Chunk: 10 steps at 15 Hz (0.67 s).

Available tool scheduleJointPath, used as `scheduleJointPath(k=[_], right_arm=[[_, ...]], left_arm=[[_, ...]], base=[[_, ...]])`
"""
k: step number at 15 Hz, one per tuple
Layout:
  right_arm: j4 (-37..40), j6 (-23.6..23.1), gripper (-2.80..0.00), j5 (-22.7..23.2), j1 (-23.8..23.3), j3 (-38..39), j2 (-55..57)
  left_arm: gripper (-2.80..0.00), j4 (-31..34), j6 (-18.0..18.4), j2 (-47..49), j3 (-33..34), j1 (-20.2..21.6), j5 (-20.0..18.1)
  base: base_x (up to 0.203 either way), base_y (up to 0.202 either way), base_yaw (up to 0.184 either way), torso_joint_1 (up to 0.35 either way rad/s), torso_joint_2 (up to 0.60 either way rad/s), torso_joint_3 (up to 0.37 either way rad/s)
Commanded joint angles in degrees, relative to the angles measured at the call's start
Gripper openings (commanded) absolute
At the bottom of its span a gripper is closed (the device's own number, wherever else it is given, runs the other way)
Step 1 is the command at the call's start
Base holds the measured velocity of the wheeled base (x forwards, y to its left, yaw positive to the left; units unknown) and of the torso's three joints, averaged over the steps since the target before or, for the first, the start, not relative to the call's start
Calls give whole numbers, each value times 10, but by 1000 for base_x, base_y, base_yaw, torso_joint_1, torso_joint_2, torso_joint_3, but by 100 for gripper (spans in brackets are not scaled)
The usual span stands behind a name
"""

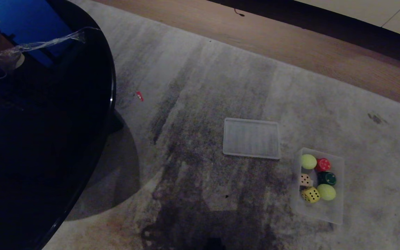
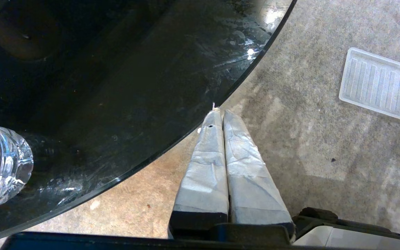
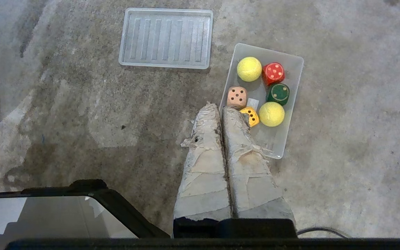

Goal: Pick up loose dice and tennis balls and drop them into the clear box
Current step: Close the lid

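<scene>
On the carpet my clear box (image 3: 292, 74) already holds two fuzzy yellow-green tennis balls (image 3: 249, 68), well apart (opposite ends of the cluster), plus four dice: red die (image 3: 273, 73), dark green die (image 3: 278, 93), beige die (image 3: 236, 97), yellow die (image 3: 251, 116).

Translucent plastic clear box (image 1: 337, 211) on matt, mottled carpet (image 1: 203, 86).

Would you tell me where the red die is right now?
In the head view, the red die sits inside the clear box, in the box's upper right, between a tennis ball and the green die.
</scene>
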Motion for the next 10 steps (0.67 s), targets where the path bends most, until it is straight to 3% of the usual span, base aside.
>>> scheduleJointPath(k=[1, 10], right_arm=[[0, 0, -280, 0, 0, 0, 1], [0, 1, -280, 0, 0, 0, 1]], left_arm=[[-280, 0, -1, 1, 0, 0, 0], [-280, 0, -1, 1, 0, 0, 0]], base=[[0, 0, 0, 0, 0, 0], [0, 0, 0, 0, 0, 0]])
